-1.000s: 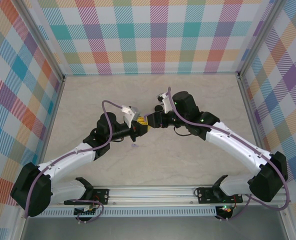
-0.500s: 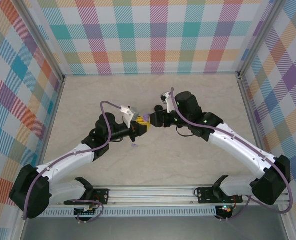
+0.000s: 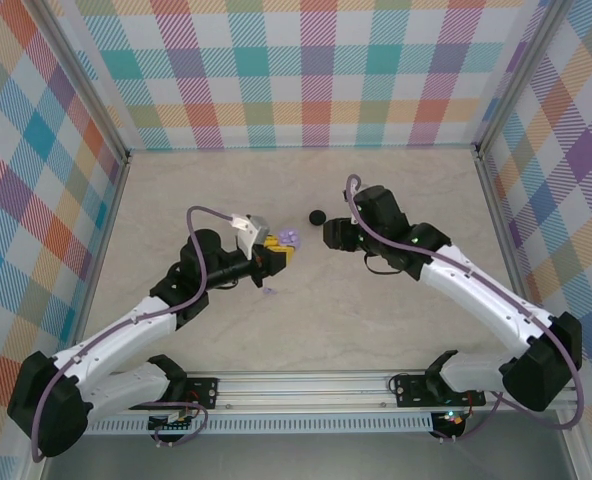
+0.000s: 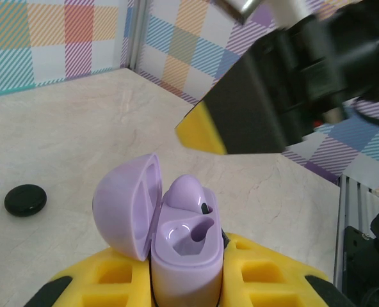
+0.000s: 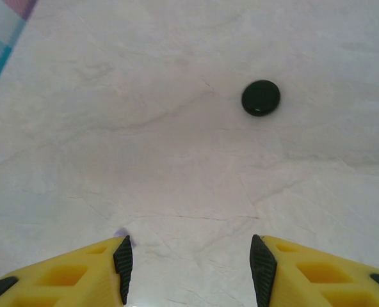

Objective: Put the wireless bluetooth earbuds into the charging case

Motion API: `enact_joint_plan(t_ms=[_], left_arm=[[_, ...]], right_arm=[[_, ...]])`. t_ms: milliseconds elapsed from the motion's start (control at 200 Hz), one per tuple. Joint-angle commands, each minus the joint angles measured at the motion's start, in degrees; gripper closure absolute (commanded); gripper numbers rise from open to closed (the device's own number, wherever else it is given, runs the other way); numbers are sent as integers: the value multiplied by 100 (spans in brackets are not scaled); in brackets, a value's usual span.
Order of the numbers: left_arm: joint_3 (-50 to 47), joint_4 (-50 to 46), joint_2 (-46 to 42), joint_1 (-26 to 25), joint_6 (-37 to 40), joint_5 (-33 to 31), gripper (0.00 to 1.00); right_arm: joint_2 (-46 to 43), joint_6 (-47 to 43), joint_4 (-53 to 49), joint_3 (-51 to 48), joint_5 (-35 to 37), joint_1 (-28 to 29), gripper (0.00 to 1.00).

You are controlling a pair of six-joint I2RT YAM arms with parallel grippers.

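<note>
Overall light: bright, even, diffuse from above.
Shadows: soft and faint on the table [image 3: 406, 190] beneath both arms; thin dark rim under the black case [image 5: 260, 98].
Glare: small soft highlights on the glossy lavender case [image 4: 183, 275].
Focus, left wrist: sharp on that case; blurred on the close right arm [image 4: 305, 77].
Focus, right wrist: crisp, slightly washed out.
Edge distortion: slight wide-angle stretch in the top view's corners.

open case [image 4: 184, 272] in left pincer [image 3: 278, 251] | earbud [image 4: 184, 190] inside it | round case [image 3: 316, 215] to its right
</note>
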Motion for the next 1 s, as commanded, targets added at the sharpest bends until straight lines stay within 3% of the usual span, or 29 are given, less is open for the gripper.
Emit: enact_joint_plan(t_ms=[0, 495, 995], left_arm=[[209, -379, -371, -57, -91, 55, 100], [868, -1530, -931, -55, -350, -144, 100], [1179, -1984, -1211, -52, -363, -14, 100]], right_arm=[[334, 25, -159, -117, -262, -101, 46], [1955, 25, 655, 81, -2085, -9, 46], [3485, -65, 517, 1042, -2643, 692, 56]])
